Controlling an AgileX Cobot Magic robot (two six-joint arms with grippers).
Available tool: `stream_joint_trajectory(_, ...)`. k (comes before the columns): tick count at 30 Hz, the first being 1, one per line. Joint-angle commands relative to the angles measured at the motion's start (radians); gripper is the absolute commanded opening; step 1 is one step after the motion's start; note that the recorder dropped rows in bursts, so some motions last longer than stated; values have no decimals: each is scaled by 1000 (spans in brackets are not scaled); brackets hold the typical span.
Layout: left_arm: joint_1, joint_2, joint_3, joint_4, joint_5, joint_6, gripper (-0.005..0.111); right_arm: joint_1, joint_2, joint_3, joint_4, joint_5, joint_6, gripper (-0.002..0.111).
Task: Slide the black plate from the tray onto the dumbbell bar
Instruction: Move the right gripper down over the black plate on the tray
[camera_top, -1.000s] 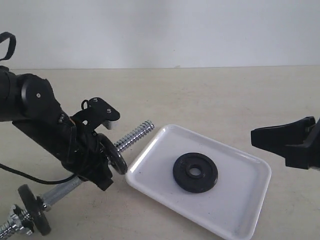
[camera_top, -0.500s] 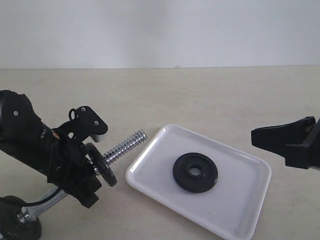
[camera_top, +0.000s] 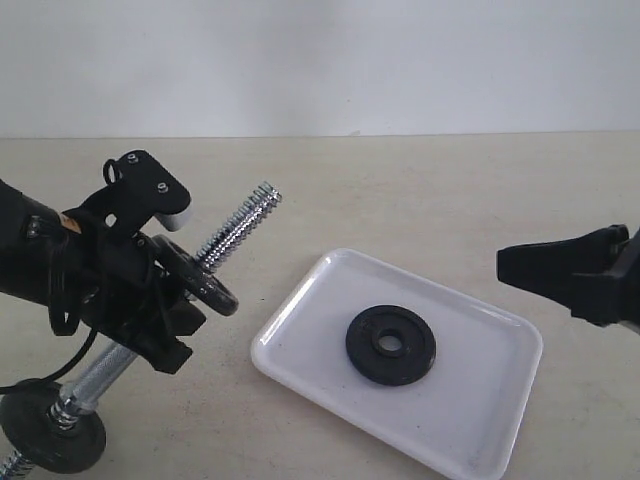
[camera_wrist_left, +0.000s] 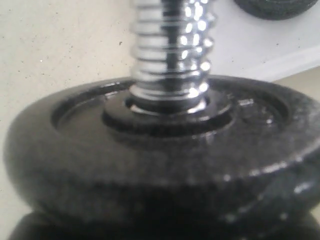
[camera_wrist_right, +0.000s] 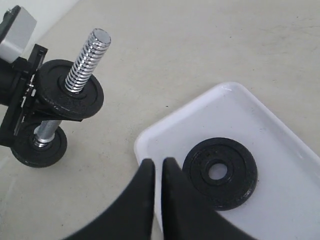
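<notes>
While my left hand (camera_top: 165, 315) clamps the dumbbell bar (camera_top: 238, 228), threaded end tilted toward 1 o'clock, the black plate (camera_top: 391, 345) lies flat in the tray (camera_top: 480, 420), at the bar's 3 o'clock; my right hand (camera_wrist_right: 153, 170): closed, empty.

The left gripper (camera_top: 165, 318), left of the tray (camera_top: 480, 385), clamps the dumbbell bar (camera_top: 240, 222) at a tilt. The right gripper (camera_wrist_right: 158, 166) hovers right of the tray, jaws nearly touching.

A pale beige, faintly speckled table (camera_top: 450, 190) runs back to a plain white wall (camera_top: 350, 60), meeting it in a straight, level line under soft, even light.
</notes>
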Motion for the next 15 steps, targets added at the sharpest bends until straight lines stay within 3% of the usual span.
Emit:
stream_joint_trajectory(1, -1, -48, -22, -68, -77, 0, 4, 1, 2, 2, 36, -6, -6, 13)
stream_joint_trajectory(4, -1, -48, -22, -68, -77, 0, 4, 1, 2, 2, 46, -6, -13, 36)
stream_joint_trajectory(8, -1, -48, -22, -68, -73, 0, 4, 1, 2, -4, 85, -6, -27, 85)
stream_joint_trajectory(9, -1, -48, -22, -68, -73, 0, 4, 1, 2, -4, 111, -15, -62, 87)
stream_joint_trajectory(11, -1, -48, -22, -68, -73, 0, 4, 1, 2, -8, 111, -17, -69, 75)
stream_joint_trajectory(15, -1, -48, -22, -68, -71, 0, 4, 18, 2, -78, -23, -34, 24, 74)
